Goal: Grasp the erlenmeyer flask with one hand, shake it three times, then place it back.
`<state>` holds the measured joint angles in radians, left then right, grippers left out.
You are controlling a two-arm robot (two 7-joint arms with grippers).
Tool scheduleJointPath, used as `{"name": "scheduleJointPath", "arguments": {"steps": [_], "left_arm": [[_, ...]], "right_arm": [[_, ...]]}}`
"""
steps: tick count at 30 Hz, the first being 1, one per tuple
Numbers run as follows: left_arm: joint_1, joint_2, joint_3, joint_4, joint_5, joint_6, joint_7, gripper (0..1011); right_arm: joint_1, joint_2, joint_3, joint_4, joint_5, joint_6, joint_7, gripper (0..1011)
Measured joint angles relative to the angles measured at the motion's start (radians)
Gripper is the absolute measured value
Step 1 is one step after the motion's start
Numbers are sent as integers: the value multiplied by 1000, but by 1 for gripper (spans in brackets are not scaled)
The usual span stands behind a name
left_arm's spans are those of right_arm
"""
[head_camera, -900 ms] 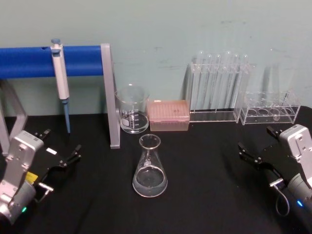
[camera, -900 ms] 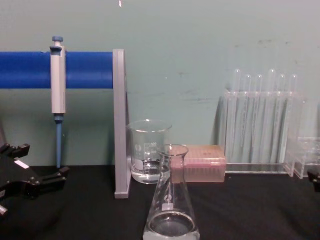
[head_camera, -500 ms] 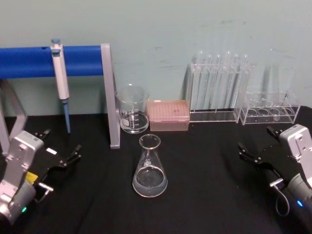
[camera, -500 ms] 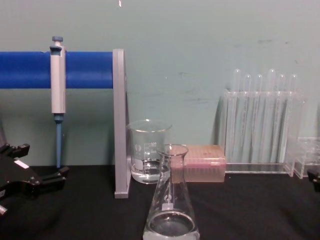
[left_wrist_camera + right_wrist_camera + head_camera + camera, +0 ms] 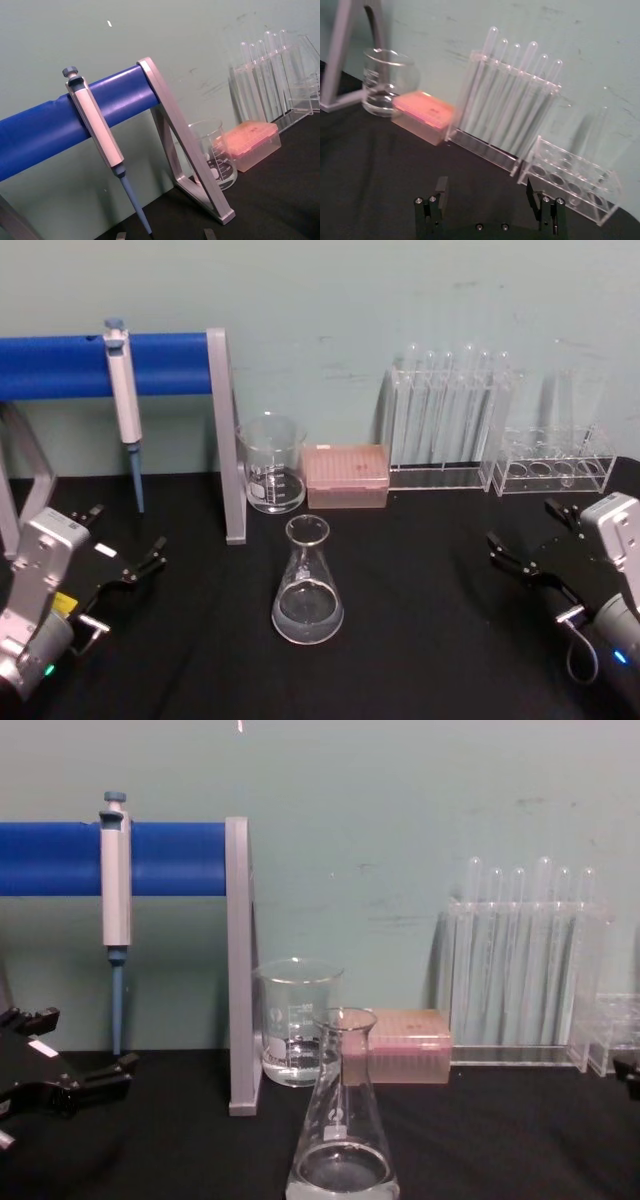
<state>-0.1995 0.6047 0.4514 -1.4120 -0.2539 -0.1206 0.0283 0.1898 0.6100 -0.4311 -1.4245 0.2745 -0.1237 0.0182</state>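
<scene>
We are at the very start. The flask [image 5: 307, 585] stands upright on the desk [image 5: 430, 640], untouched. It is well apart from the jaws of the right gripper [image 5: 521, 523], off to their left, between them and the left gripper [image 5: 128, 530]. Both sets of jaws gape, holding nothing. Next, we judge, the right jaws must swing across and close around the neck. Against the earlier frame almost nothing differs; the right wrist has edged slightly outward.
</scene>
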Motion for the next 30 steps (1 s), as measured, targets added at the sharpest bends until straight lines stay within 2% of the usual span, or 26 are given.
{"name": "scheduleJointPath", "arguments": {"steps": [3, 6, 7, 8, 15, 22, 23, 26, 30], "left_arm": [[0, 0, 0, 0, 0, 0, 0, 1001], [0, 0, 0, 0, 0, 0, 0, 1001], [0, 0, 0, 0, 0, 0, 0, 1001], [0, 0, 0, 0, 0, 0, 0, 1001], [0, 0, 0, 0, 0, 0, 0, 1001], [0, 0, 0, 0, 0, 0, 0, 1001], [0, 0, 0, 0, 0, 0, 0, 1001], [0, 0, 0, 0, 0, 0, 0, 1001], [0, 0, 0, 0, 0, 0, 0, 1001]], "right_arm": [[-13, 14, 18, -22, 41, -10, 66, 1000], [-20, 26, 25, -38, 62, -18, 108, 1000], [-25, 33, 28, -48, 73, -23, 139, 1000], [-25, 33, 28, -48, 73, -23, 139, 1000], [-34, 49, 29, -81, 124, -46, 278, 1000], [-10, 30, 10, -69, 170, -59, 418, 1000], [-10, 30, 10, -69, 170, -59, 418, 1000], [10, 13, 0, -48, 190, -59, 479, 1000], [31, -7, -9, -24, 199, -56, 526, 1000]]}}
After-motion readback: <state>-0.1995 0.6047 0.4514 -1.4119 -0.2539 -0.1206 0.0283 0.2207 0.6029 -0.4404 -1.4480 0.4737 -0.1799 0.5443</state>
